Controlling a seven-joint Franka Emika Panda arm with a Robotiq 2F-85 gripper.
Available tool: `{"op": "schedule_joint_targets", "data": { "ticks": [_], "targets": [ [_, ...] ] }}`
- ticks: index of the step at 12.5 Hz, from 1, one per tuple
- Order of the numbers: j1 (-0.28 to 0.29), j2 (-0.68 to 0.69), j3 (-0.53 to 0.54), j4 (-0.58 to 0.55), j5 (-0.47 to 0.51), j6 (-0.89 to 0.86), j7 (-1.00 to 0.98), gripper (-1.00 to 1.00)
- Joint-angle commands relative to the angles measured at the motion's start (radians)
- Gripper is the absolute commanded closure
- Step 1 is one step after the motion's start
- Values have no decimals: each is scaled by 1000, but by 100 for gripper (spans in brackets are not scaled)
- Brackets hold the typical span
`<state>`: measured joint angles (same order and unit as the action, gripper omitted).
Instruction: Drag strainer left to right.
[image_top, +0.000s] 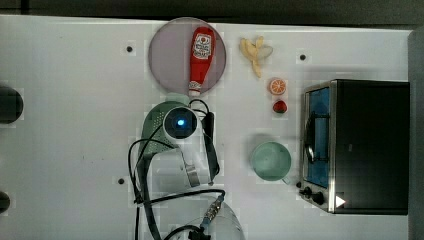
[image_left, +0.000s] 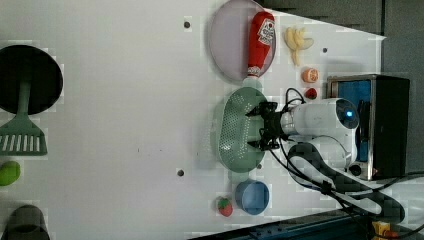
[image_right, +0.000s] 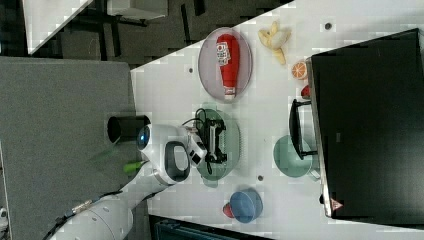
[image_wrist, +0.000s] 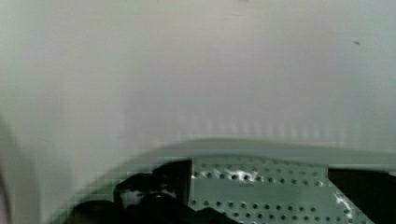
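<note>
My hand (image_left: 261, 131), fingers spread apart, sits inside the strainer (image_left: 235, 131) on the counter (image_left: 125, 125), below the ketchup plate (image_left: 227, 42).

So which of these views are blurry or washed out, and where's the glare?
Wrist view: soft all over, the strainer and the dark fingers smeared, specks of glare among the holes. Top view: the white table is washed out, and a blue light glows on the arm. Left view: the strainer's holes read clearest.
</note>
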<state>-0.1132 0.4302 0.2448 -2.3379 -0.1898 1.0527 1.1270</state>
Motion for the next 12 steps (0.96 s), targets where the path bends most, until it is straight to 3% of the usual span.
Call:
{"op": "schedule_joint_targets", "data": {
  "ticks": [1, 12],
  "targets": [
    [-23, -6, -36, -1, 23, -11, -142, -100],
    [-30, -16, -240, -1, 23, 0, -334, -100]
  ]
}}
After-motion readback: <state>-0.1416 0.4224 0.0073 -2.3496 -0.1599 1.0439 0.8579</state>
